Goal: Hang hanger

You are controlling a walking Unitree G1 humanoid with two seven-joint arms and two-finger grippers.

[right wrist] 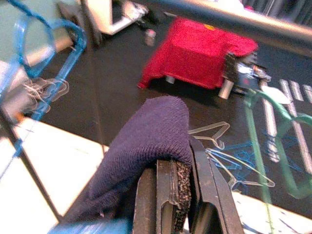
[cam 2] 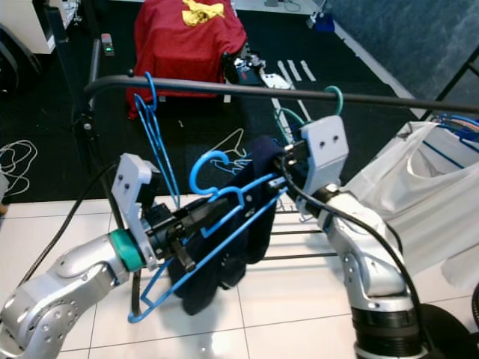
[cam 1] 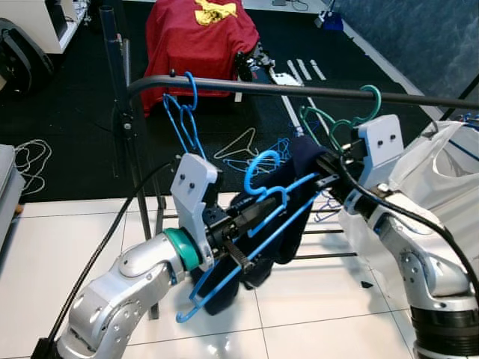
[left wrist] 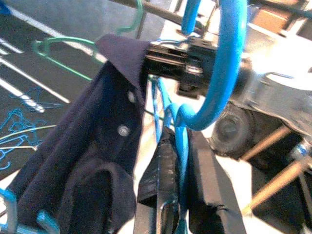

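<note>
White tiles below, dark rail [cam 1: 299, 88] above: left gripper [cam 1: 251, 217] pinches the blue hanger [cam 1: 258, 206], right gripper [cam 1: 329, 166] clamps the navy shirt [cam 2: 258, 198]; next, lift the hook over the rail.

Tilted blue hanger [cam 1: 258, 217] bearing navy shirt [cam 1: 299, 179]

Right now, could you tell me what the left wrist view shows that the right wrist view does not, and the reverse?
Left wrist view: the blue hanger's hook rising from between the left gripper fingers, and the shirt's collar with two buttons.

Right wrist view: the red cloth draped over something on the dark floor, loose hangers lying there, and the rail.

Both: the navy shirt and a green hanger, each with a gripper clamped shut; the right gripper pinches the shirt.
</note>
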